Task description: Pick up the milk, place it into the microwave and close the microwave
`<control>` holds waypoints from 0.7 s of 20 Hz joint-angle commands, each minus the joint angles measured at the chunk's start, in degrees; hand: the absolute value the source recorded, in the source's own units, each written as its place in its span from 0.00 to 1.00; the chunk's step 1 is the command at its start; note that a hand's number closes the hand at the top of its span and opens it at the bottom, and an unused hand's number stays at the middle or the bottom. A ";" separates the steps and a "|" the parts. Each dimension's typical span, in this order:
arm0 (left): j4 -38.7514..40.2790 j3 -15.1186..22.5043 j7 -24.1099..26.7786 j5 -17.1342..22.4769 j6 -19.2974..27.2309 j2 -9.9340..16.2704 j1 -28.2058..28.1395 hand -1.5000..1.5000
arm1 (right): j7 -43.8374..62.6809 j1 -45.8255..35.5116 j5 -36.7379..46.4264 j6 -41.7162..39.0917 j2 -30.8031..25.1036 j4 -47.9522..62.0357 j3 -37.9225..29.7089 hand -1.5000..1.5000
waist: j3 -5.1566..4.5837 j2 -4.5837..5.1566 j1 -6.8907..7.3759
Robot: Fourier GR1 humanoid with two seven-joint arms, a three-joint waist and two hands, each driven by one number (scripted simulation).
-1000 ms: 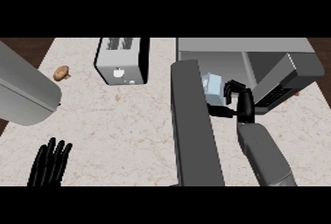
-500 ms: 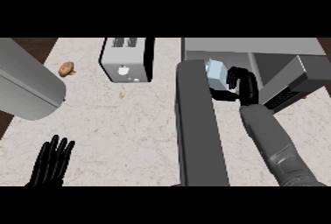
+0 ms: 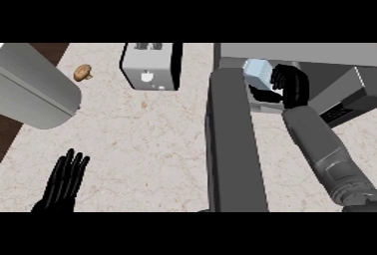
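The milk [image 3: 257, 70], a small pale-blue carton, is at the mouth of the grey microwave [image 3: 294, 52] in the upper right of the head view. My right hand [image 3: 289, 84] is curled round the carton's right side, with the thumb just below it. The microwave door [image 3: 234, 149] stands open as a long grey slab running from the oven's left edge down to the bottom of the view, left of my right forearm. My left hand [image 3: 63, 180] rests open at the lower left, fingers straight, far from the carton.
A silver toaster [image 3: 151, 65] stands at the back centre, left of the open door. A small brown item [image 3: 83, 72] lies further left on the counter. A large grey rounded body [image 3: 33, 89] fills the upper left. Pale marble counter [image 3: 147, 134] spreads between my left hand and the door.
My right hand has carried the milk up and away from me, towards the microwave's opening. The left hand stays at the lower left.
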State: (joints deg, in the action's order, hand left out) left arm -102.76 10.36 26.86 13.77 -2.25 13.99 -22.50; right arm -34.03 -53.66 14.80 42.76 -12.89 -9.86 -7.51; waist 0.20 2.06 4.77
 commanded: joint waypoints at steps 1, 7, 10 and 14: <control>1.36 -0.27 -0.54 -2.79 1.73 0.23 2.14 0.00 | 0.72 -1.76 0.51 4.94 -2.31 1.82 -0.72 1.00 | 0.06 0.43 0.49; 1.00 0.67 -1.65 -3.33 0.95 0.72 2.81 0.00 | 3.89 -4.11 4.02 8.58 -2.03 5.49 2.00 0.00 | 0.05 0.88 1.95; -0.24 1.57 -1.15 -4.16 0.90 0.82 1.27 0.00 | 4.35 -4.72 4.69 7.16 -3.25 6.09 2.54 0.00 | 0.11 1.03 3.07; 0.90 -0.02 -0.78 -3.31 0.37 1.27 2.63 0.00 | 4.50 -4.61 4.89 3.52 -1.56 7.11 2.81 0.00 | 0.13 1.25 3.14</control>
State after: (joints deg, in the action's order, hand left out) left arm -101.98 11.02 25.55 10.27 -1.70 15.09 -20.29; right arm -29.92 -57.92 19.41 47.47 -15.26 -3.60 -4.89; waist 0.29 3.05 7.19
